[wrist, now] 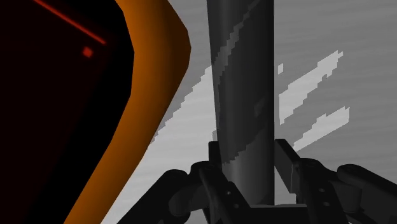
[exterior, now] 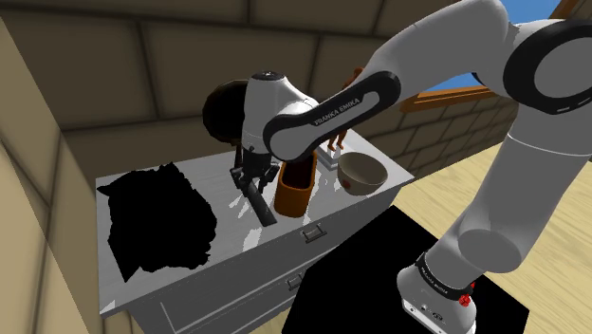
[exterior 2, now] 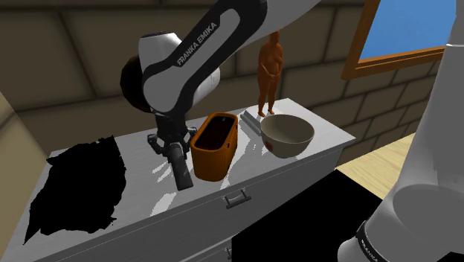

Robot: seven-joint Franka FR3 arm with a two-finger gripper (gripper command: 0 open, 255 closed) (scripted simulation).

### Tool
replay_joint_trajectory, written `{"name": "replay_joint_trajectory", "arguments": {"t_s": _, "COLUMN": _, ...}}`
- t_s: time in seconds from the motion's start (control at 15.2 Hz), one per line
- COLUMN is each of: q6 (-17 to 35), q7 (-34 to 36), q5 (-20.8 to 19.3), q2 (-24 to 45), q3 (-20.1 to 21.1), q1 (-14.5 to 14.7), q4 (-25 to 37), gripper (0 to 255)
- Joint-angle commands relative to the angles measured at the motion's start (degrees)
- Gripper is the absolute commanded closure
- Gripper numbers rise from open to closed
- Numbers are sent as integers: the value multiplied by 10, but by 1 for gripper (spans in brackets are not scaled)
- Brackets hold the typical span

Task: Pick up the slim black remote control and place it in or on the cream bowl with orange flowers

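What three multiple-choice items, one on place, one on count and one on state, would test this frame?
1. Where does the orange container stand?
A. between the pan's handle and the bowl
B. inside the bowl
C. on the floor

2. How many bowls are on the cabinet top?
A. one
B. two
C. three

3. What is the gripper doing?
A. open over the bowl
B. shut on nothing
C. shut on the pan's handle

Key:
1 A, both exterior views show it between the two.
2 A, a single bowl stands near the figurine.
3 C, the wrist view shows it clasping the pan's handle.
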Motion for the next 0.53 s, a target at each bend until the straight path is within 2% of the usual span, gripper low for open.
{"name": "replay_joint_trajectory", "arguments": {"t_s": 0.0, "q6": -10, "q7": -4, "q5": 5, "q2": -6, "q3": 2, "q1": -1, "q4": 3, "gripper": 255}}
{"name": "replay_joint_trajectory", "arguments": {"t_s": 0.46, "q6": -58, "q7": -19, "q5": 28, "q2": -40, "q3": 8, "q1": -7, "q4": 22, "gripper": 255}}
